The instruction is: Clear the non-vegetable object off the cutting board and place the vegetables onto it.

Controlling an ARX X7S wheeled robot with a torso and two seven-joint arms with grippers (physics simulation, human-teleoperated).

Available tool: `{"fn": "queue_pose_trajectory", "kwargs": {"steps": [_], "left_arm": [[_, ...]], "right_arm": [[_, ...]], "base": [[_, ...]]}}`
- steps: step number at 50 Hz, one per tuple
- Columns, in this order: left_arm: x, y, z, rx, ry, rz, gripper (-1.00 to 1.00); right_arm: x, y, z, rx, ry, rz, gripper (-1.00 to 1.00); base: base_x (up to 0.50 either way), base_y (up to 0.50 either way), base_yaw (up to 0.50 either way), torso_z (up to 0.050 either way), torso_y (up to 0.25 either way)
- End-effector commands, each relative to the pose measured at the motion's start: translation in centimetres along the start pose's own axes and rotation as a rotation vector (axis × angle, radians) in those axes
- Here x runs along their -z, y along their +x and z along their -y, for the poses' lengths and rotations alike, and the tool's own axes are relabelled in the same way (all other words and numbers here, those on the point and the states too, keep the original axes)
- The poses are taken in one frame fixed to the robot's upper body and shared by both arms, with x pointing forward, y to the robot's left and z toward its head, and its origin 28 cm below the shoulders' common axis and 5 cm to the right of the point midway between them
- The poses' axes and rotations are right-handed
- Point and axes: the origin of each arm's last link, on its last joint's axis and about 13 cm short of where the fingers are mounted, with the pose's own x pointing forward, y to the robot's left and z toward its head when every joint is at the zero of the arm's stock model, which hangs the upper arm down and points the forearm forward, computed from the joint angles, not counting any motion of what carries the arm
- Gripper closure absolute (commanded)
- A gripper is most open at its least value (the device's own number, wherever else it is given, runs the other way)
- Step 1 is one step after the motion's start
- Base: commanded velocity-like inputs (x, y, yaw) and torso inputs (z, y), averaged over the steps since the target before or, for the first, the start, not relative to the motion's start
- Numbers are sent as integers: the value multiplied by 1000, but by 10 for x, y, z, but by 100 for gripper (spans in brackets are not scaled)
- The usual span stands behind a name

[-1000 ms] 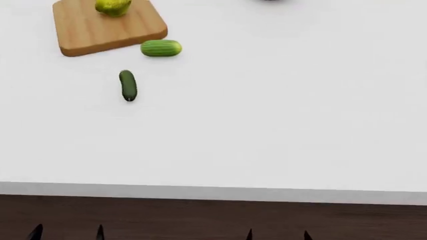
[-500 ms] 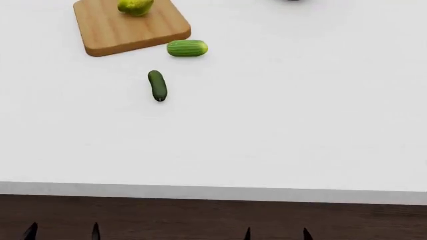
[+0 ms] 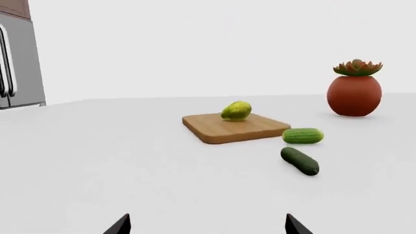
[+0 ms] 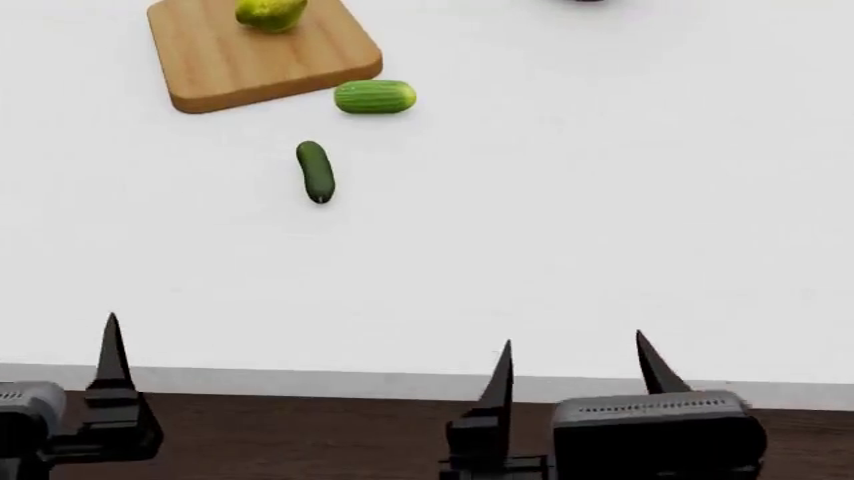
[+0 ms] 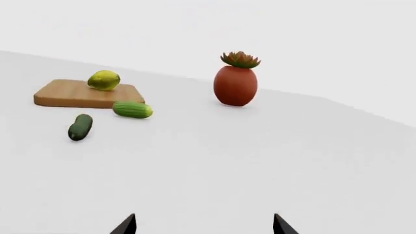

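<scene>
The pear [image 4: 271, 12] sits at the far side of the wooden cutting board [image 4: 254, 65] at the table's back left. Just off the board's right near corner lies the plump light-green cucumber [image 4: 375, 97]. The slim dark cucumber [image 4: 315, 171] lies nearer me, apart from both. My left gripper [image 3: 206, 220] is open and empty over the table's near edge, with one fingertip [image 4: 111, 335] showing in the head view. My right gripper [image 4: 574, 350] is open and empty too, at the near edge, far from the produce. The wrist views show the pear [image 3: 236, 110] [image 5: 104, 80] on the board.
A red-brown pot with a succulent [image 5: 235, 83] stands at the back, right of the board. A steel fridge [image 3: 13, 58] is beyond the table at the left. The white table's front edge [image 4: 334, 383] runs just under my grippers.
The head view shifted earlier, so the board and cucumbers slid right in the picture. Since half a second ago both grippers have risen into view at the near edge; the produce has not moved.
</scene>
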Motion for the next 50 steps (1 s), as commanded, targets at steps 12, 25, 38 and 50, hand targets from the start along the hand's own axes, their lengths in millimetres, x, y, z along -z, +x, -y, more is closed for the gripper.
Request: {"fn": "queue_pose_trajectory", "kwargs": {"steps": [12, 25, 38, 50], "left_arm": [[-92, 47, -32, 61, 60, 71, -100], [-148, 94, -49, 49, 155, 54, -100], [-187, 122, -55, 148, 157, -7, -100], [-206, 140, -57, 138, 129, 0, -100]], "right_arm": [[-108, 31, 35, -34, -50, 32, -100], [-169, 61, 55, -40, -129, 57, -100], [-219, 98, 70, -92, -136, -1, -100], [-245, 122, 75, -96, -164, 4, -100]], "base": [[0, 0, 0, 0, 0], [0, 0, 0, 0, 0], [0, 0, 0, 0, 0], [280, -55, 0, 0, 0]]}}
